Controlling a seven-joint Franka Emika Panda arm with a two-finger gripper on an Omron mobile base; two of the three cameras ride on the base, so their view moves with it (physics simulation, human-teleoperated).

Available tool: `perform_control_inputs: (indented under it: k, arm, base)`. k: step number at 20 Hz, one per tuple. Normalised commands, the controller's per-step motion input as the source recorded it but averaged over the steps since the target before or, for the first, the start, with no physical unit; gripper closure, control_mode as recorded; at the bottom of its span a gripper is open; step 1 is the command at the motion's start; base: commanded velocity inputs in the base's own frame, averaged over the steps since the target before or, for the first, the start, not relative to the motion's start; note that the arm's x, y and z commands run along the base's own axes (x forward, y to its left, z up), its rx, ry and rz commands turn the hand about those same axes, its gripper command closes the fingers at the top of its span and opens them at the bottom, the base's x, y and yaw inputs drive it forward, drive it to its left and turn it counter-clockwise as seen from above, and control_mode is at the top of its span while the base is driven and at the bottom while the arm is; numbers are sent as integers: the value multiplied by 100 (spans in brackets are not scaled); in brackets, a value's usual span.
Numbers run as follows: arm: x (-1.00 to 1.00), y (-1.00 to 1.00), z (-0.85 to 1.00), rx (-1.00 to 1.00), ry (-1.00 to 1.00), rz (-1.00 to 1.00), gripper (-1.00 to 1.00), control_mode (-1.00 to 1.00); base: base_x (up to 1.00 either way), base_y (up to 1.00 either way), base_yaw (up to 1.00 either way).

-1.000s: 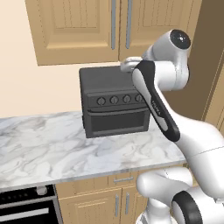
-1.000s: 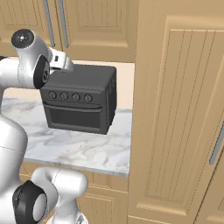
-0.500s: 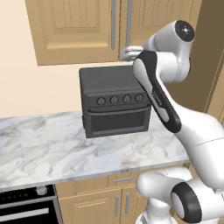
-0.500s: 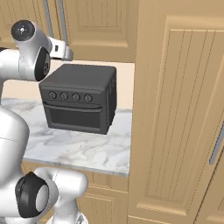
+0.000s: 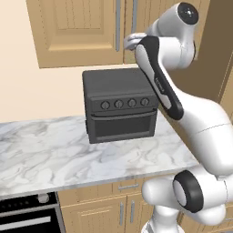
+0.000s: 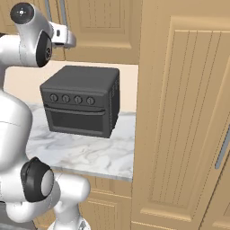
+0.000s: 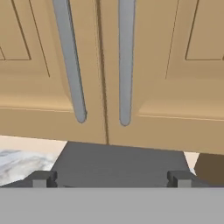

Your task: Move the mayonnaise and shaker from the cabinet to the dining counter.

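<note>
The light wooden wall cabinet (image 5: 77, 32) (image 6: 103, 27) (image 7: 175, 65) has both doors closed, so the mayonnaise and the shaker are hidden. Two long metal bar handles (image 7: 70, 61) (image 7: 125, 61) hang side by side at the door seam. My gripper (image 7: 111, 179) (image 5: 130, 42) (image 6: 66, 38) is open and holds nothing. It sits just in front of the doors' lower edge, below the handle ends and apart from them. The dining counter is out of view.
A dark toaster oven (image 5: 120, 109) (image 6: 83, 105) (image 7: 118, 164) stands on the marble wall counter (image 5: 45, 154) (image 6: 85, 150) right under the gripper. A tall wooden pantry (image 6: 184, 112) closes off the right side. A stove front (image 5: 27, 214) is at the lower left.
The hand has risen from beside the oven's top to the bottom edge of the cabinet doors. The jaws have stayed open.
</note>
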Motion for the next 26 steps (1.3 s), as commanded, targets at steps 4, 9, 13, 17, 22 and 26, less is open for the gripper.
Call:
perform_control_inputs:
  k: [4, 9, 13, 17, 22, 26]
  arm:
    - [26, 0, 19, -3, -12, 0, -100, -100]
    - [25, -1, 6, -5, -17, 0, -100, -100]
    - [27, -1, 0, -7, -16, 0, -100, -100]
    - [31, -2, 0, -3, -11, -2, -100, -100]
    - [39, -2, 0, 0, -1, -5, -100, -100]
    - [48, 0, 0, 2, 0, -7, -100, -100]
  base:
    - [0, 0, 0]
    - [0, 0, 0]
    - [0, 0, 0]
    - [0, 0, 0]
    - [0, 0, 0]
    - [0, 0, 0]
